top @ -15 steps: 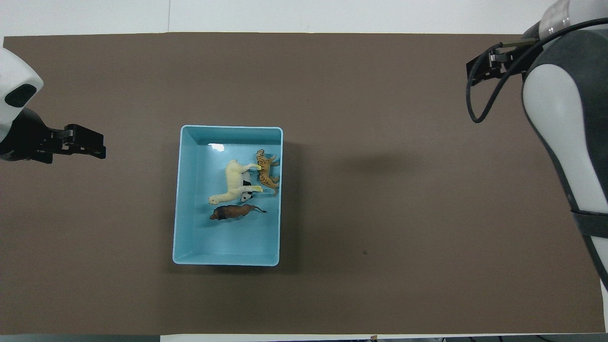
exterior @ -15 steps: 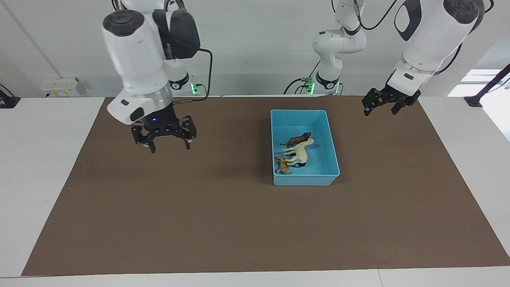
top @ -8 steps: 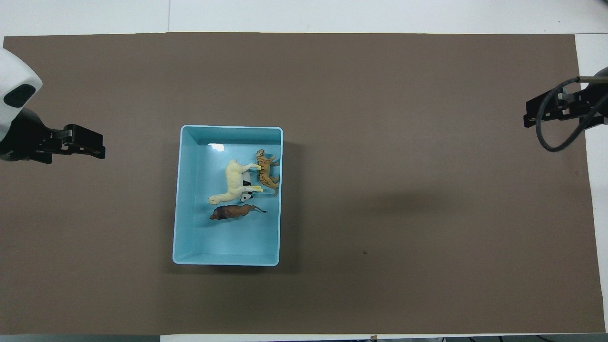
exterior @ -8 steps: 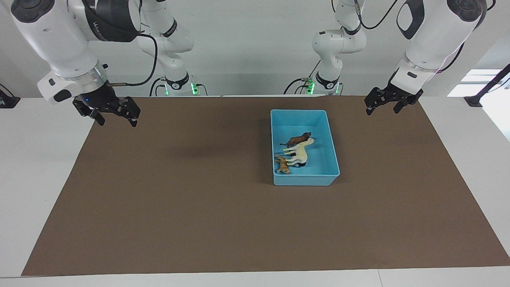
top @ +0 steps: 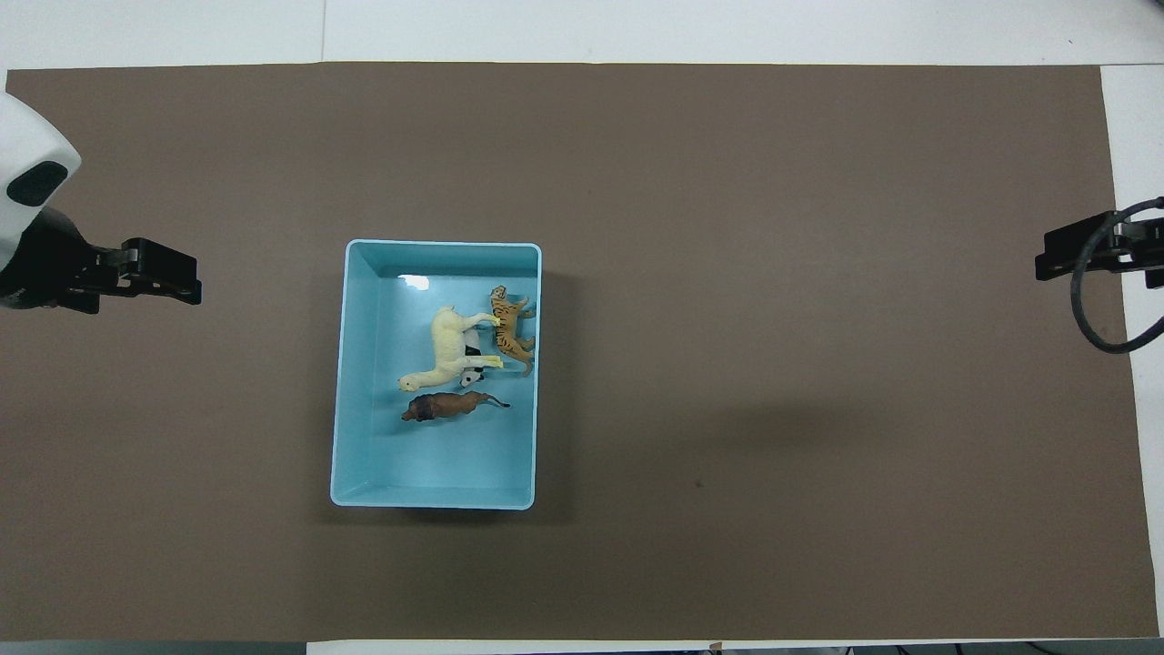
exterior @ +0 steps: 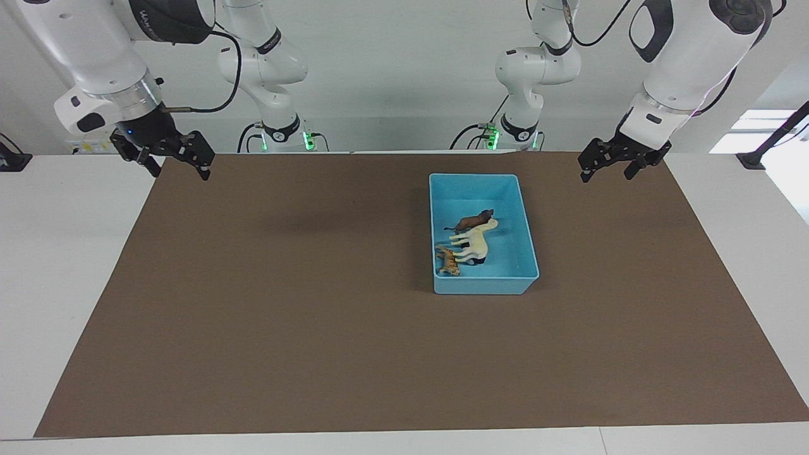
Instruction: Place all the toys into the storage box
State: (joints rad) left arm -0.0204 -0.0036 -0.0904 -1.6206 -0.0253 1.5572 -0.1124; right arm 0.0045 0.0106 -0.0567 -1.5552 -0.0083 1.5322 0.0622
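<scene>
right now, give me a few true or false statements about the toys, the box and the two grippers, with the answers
1. The brown lion lies inside the storage box. True.
2. The orange tiger lies on the brown mat beside the box. False: it is in the box, by the wall toward the right arm's end.
3. The right gripper holds the cream-white horse. False: it is open and empty over the mat's edge.
4. The left gripper is open and empty. True.
5. The panda is partly hidden by the horse. True.
</scene>
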